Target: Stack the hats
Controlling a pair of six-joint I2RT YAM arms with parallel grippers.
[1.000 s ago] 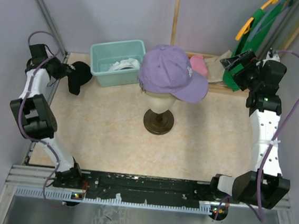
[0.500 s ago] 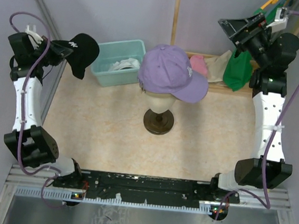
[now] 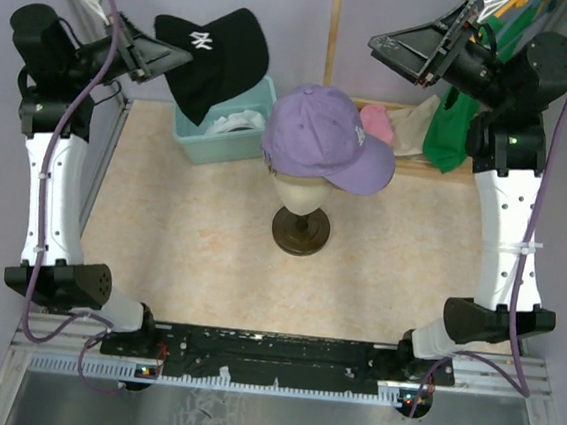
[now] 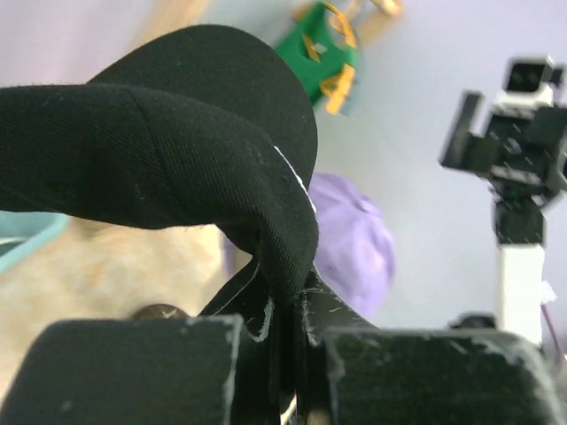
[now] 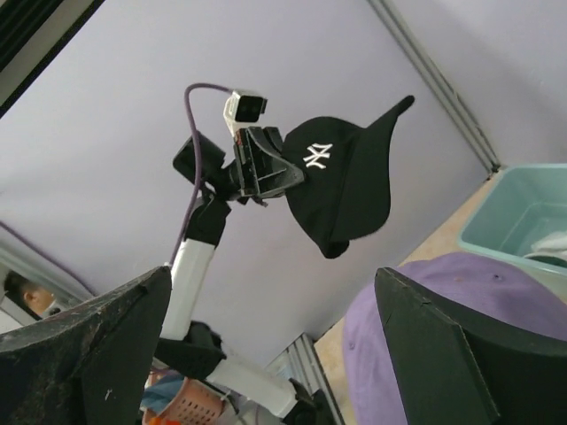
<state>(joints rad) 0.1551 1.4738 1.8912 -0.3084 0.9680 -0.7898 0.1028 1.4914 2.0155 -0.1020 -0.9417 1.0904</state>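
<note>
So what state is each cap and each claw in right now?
black cap: held aloft by left gripper.
purple cap: on the mannequin head.
white cap: lying in the bin.
tan cap: lying at the back, partly hidden.
left gripper: shut on the black cap.
right gripper: open, empty, raised.

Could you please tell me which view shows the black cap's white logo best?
Right wrist: the black cap faces it, white logo whole. The top view shows it smaller; the left wrist view only black fabric.
</note>
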